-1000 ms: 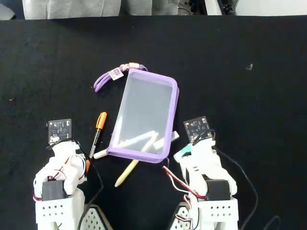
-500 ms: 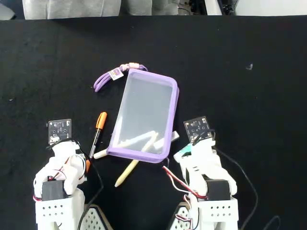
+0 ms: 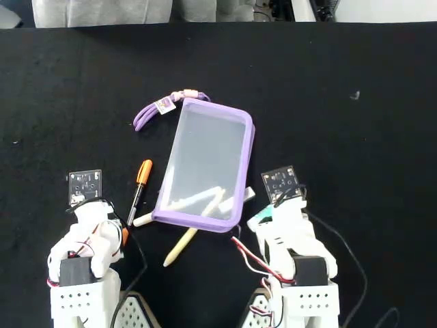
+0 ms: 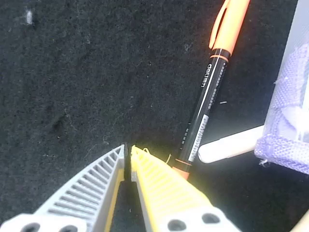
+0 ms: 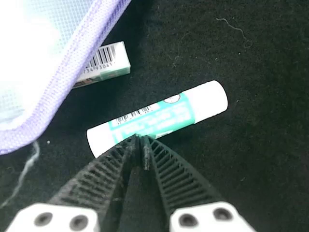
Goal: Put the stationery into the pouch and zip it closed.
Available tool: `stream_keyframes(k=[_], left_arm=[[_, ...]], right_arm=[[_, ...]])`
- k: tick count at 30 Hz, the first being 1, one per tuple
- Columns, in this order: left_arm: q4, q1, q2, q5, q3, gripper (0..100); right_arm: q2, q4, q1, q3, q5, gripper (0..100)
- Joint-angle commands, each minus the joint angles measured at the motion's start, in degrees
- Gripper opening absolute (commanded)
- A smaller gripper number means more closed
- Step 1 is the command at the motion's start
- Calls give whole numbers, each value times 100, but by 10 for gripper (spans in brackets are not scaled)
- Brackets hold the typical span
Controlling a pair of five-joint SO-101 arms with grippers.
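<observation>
1. Progress: judged as early. The orange pen (image 3: pixel 139 191), a small barcoded box (image 3: pixel 247 194) and a glue stick (image 3: pixel 262 214) lie outside the pouch (image 3: pixel 205 160). Loading and zipping remain.
2. Left gripper (image 4: pixel 129 154): at lower left of the high view, fingers together and empty, tips just beside the orange pen's lower end.
3. Orange pen: left of the pouch. Its long axis runs near vertical in the high view, orange cap toward the top, slightly right.
4. White pen (image 3: pixel 143 219) and yellow pen (image 3: pixel 181 247): both stick out at the pouch's lower edge. Whether they sit inside or beneath cannot be told.
5. Pouch: centre of the black table (image 3: pixel 355 157), flat. Its long axis runs from upper right to lower left, strap (image 3: pixel 151 113) at the upper end.
6. Barcoded box: touches the pouch's lower right edge.
7. Glue stick: just right of the pouch corner, lying diagonally.
8. Right gripper (image 5: pixel 140 143): closed on nothing, tips directly over the glue stick.
</observation>
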Motion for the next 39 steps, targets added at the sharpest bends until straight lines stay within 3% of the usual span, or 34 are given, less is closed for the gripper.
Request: stream_keyframes(k=[1,6,13,21,24,32,39], left_arm=[[26,-31,-26,-26,136,31],[26,-31,-26,-26,136,31],[26,-31,-26,-26,136,31],[26,-31,-26,-26,136,31],[26,-31,-26,-26,136,31],[26,-31,-26,-26,136,31],[26,-31,-26,-26,136,31]], right_arm=[[-391,-738,62,-40,26,11],[-391,-1609,88,-127,501,12],[-365,-1415,97,-1059,905,15],[-330,-905,53,-1956,1222,199],[-321,-905,62,-2167,1574,197],[-224,-914,53,-2545,1609,198],[1288,-958,-158,-3354,1582,200]])
